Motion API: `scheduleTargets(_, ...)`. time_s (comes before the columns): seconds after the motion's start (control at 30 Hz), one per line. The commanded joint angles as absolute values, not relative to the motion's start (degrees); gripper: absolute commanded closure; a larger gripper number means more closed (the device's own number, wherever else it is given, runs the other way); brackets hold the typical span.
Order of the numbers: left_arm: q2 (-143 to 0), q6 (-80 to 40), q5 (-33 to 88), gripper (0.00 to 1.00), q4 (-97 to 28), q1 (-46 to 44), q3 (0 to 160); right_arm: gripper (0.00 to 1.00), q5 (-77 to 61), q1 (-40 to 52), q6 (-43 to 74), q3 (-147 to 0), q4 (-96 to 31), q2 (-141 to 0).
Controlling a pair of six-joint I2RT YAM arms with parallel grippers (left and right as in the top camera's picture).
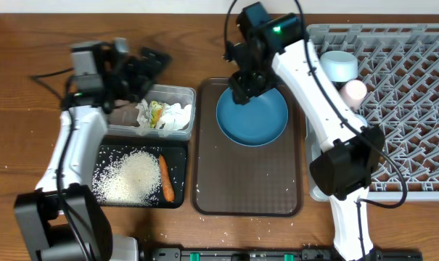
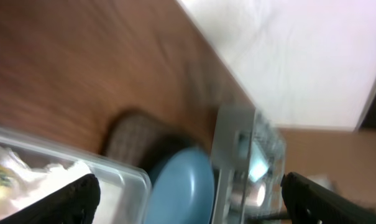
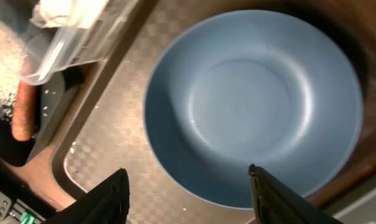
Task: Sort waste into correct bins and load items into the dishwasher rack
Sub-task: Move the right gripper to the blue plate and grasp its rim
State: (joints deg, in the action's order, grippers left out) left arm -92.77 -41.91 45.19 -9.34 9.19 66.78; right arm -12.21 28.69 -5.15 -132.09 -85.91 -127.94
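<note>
The right pincer, fingers apart, hangs over the plate lying flat on the tray beside the rack; best, I judge, to straddle its rim and pinch firmly

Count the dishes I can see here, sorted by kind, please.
Plates: 1, the blue plate on the brown tray.
Cups: 2, a light blue cup and a pink cup, both in the grey rack.
Total: 3 dishes.
</note>
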Motion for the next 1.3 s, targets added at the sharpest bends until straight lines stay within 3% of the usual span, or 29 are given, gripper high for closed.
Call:
scheduleTargets(0.0,-91.5,-44.5,47.4,0.05,-7.3,15.6,66.7,0.39,-12.9,30.8,-4.3,-131.5,-85.9,-126.9)
scheduleTargets(0.3,-91.5,-44.5,49.2,0.05,-7.6,26.1,66.7,0.41,-10.7,35.3,-1.9,-126.7,-80.2,-126.9)
scheduleTargets(0.93,-91.5,-44.5,49.5,0.05,-7.6,26.6,66.7,0.51,-7.7,40.4,1.3,-105.5,-65.9,-126.9)
scheduleTargets(1.1,-91.5,-44.5,49.5,0.05,-7.6,26.6,66.7,0.68,-7.7,40.4,1.3,-104.8,-65.5,-126.9)
scheduleTargets(1.27,-91.5,-44.5,49.5,0.05,-7.6,26.6,66.7,0.71,-7.3,40.4,1.3,-104.8,-65.3,-126.9)
